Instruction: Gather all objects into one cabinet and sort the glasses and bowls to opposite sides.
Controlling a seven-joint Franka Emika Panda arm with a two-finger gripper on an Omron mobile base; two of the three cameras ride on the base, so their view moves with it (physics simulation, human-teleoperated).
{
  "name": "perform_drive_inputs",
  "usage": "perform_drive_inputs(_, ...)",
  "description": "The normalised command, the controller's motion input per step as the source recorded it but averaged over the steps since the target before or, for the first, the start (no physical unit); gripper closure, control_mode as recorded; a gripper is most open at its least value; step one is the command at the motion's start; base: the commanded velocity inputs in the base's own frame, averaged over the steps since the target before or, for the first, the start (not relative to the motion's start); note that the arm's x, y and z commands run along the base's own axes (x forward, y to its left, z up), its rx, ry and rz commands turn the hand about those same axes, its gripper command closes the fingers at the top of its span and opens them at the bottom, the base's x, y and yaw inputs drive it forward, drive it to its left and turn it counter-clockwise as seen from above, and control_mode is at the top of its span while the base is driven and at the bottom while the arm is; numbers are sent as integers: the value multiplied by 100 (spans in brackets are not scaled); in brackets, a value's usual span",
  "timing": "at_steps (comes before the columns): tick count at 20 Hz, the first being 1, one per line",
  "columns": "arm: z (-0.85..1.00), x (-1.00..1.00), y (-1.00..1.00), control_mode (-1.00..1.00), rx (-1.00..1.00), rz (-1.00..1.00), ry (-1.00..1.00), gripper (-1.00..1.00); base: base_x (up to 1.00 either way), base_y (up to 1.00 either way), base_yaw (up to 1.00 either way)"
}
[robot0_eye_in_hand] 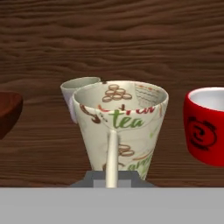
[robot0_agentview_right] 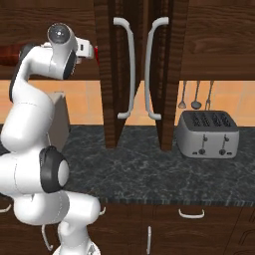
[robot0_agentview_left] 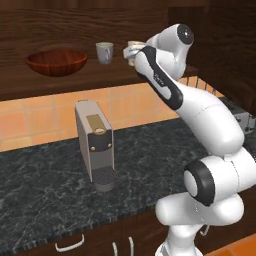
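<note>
Setting: we see a simulated kitchen with a dark marble counter (robot0_agentview_left: 50,185), orange tiles and a dark wood cabinet (robot0_agentview_left: 75,20).
Shelf: the wooden bowl (robot0_agentview_left: 56,61) sits at the left end; the grey mug (robot0_agentview_left: 104,52) stands well to its right.
Arm pose: we find the arm raised from the base, elbow bent, hand reaching level onto the shelf.
Gripper (robot0_agentview_left: 131,54): we cannot tell its state; the fingertips are not visible.
Cream mug (robot0_eye_in_hand: 120,127): directly before the hand, handle toward the camera.
Red mug (robot0_eye_in_hand: 205,124): just to its right, cut off by the frame edge.
Hidden: the arm covers the cream mug in the left base view; the grey mug stands partly behind it in the hand view.
Doors: the handles (robot0_agentview_right: 130,69) hang open beside the toaster (robot0_agentview_right: 207,133).
</note>
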Motion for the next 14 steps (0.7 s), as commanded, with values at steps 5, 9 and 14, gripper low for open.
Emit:
perform_drive_inputs(5,-22,0,0,-100,-1,0,0,100,0,0,0)
perform_drive_inputs(9,-39,0,0,-100,-16,0,-23,100,0,0,0)
perform_drive_inputs(14,-28,3,0,-100,-11,0,-16,100,0,0,0)
